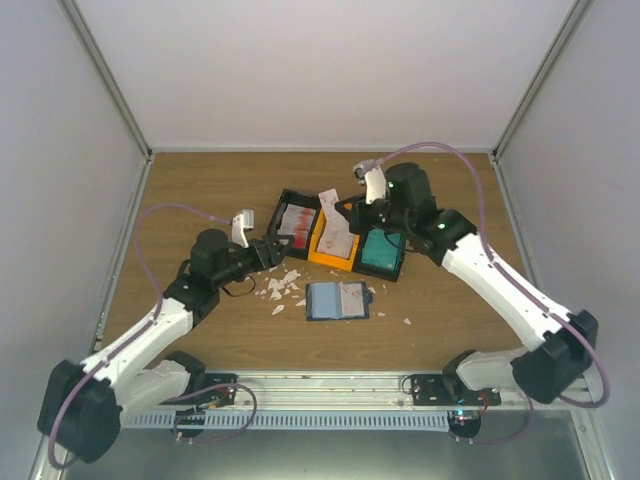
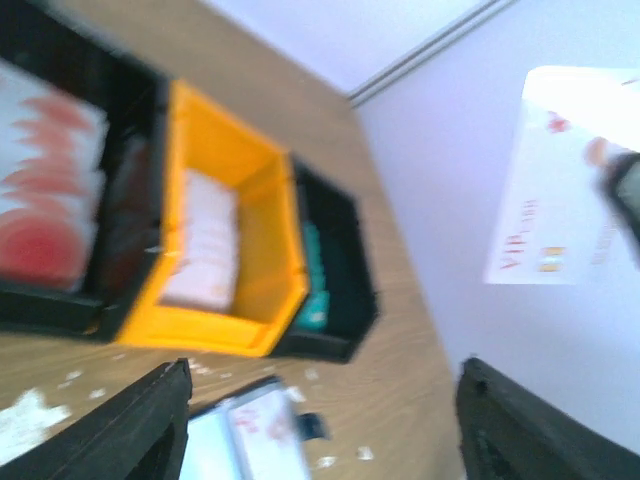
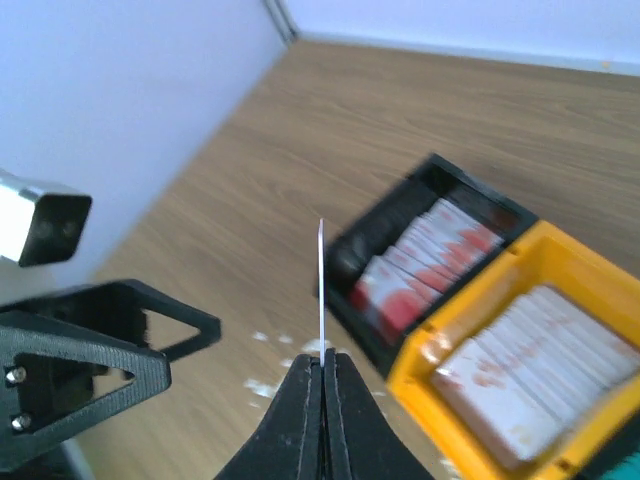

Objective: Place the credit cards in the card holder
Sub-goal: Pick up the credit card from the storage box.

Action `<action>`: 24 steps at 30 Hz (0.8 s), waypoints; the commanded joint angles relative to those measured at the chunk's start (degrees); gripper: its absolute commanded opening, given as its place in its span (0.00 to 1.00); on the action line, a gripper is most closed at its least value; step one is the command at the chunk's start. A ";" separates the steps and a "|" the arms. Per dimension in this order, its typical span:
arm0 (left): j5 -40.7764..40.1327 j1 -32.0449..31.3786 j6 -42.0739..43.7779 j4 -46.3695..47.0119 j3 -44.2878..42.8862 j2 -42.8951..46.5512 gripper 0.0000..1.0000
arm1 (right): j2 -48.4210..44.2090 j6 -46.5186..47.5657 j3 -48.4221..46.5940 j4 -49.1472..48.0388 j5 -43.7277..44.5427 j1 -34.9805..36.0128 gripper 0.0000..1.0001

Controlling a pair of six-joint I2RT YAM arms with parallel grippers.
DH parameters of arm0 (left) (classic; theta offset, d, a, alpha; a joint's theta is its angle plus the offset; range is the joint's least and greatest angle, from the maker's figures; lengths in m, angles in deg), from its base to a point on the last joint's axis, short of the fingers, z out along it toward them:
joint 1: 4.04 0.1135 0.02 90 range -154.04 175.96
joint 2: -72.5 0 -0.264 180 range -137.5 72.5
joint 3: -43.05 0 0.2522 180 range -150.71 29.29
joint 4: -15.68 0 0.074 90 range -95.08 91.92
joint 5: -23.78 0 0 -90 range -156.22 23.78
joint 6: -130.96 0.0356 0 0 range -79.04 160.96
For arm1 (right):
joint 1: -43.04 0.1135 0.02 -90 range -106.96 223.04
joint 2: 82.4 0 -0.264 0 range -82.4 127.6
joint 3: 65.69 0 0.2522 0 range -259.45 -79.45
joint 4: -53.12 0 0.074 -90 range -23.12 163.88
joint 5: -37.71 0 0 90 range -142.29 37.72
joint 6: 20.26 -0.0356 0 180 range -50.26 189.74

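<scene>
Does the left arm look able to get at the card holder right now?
Probably yes. The left gripper is open, the card holder lies open on the table nearby, only white scraps lie between them, and the right gripper holds its card away by the bins.

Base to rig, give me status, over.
Left gripper open, empty. Right gripper shut on white card, up by orange bin. Card holder open on table; scraps beside it.

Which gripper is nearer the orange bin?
Right. The right gripper, shut on a card, hangs over the far end of the orange bin; the left gripper, open, sits past the neighbouring black bin.
</scene>
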 commanded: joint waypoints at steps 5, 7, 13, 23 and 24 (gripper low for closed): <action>15.36 -0.33 4.61 2.05 -1.89 14.77 0.84 | -12.67 -31.35 11.88 -19.01 -20.65 0.11 0.00; 18.24 -0.41 2.27 1.63 -2.97 14.99 0.86 | -16.02 -37.89 16.21 -25.49 -24.38 0.25 0.00; 29.74 -0.98 -9.61 11.92 -3.10 11.08 0.86 | -23.03 -50.67 26.86 -37.72 -31.12 0.52 0.00; 31.03 -6.37 -20.93 24.12 -1.24 5.08 0.67 | -25.57 -56.50 34.72 -43.74 -32.50 1.64 0.00; 30.60 -6.45 -21.23 24.18 -0.88 4.76 0.62 | -25.72 -56.28 34.91 -43.49 -32.50 1.66 0.01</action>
